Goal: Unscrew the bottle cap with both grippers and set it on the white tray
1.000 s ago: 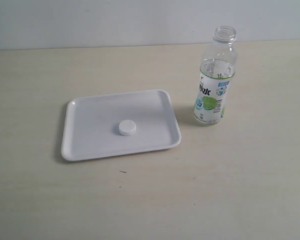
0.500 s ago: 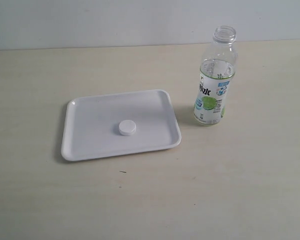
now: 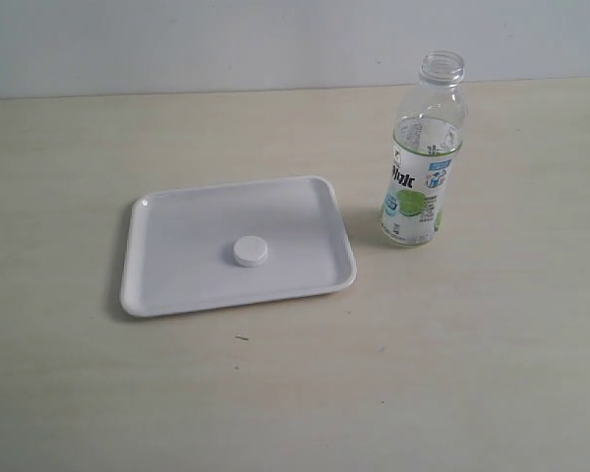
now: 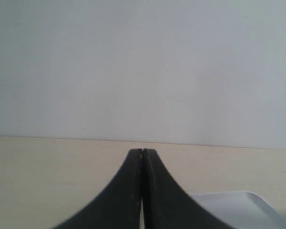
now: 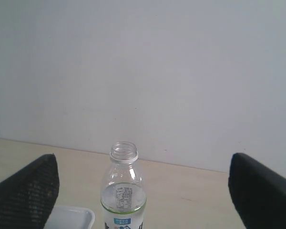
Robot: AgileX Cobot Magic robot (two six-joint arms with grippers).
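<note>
White plastic on the bottle cap [image 3: 250,252]. Lies flat on the floor of the white tray [image 3: 177,285], near the middle, well clear of the raised rim. Judged light, stiff and not fragile. Smooth on the top face, so probably slippery if pinched across the flats. Best taken from above by the side wall, across the diameter, with the jaws set only a little wider than the disc. Offers little height to grip, so a shallow pinch risks scraping the tray floor or flicking the disc away.

Records the bottle [image 3: 418,187] upright on the table [image 3: 423,383], near the tray's right-hand edge in the exterior view and not touching it. Neck bare, threads exposed. Judged light and thin-walled, apt to tip or dent. Best held around the labelled body.

Finds neither arm in the exterior view. Shows the left gripper [image 4: 142,157] with its fingers pressed together, no gap, nothing between them, and a tray corner just beyond. Shows the right gripper [image 5: 143,164] spread wide and holding nothing, with the bottle standing farther off in line with the gap.

Judges the task as done, going by how the cap lies.

Compared with the exterior view one second back: shows a dark shape at the left edge of that frame, gone by half a second back and absent now. Finds cap, tray and bottle unmoved across all three.
</note>
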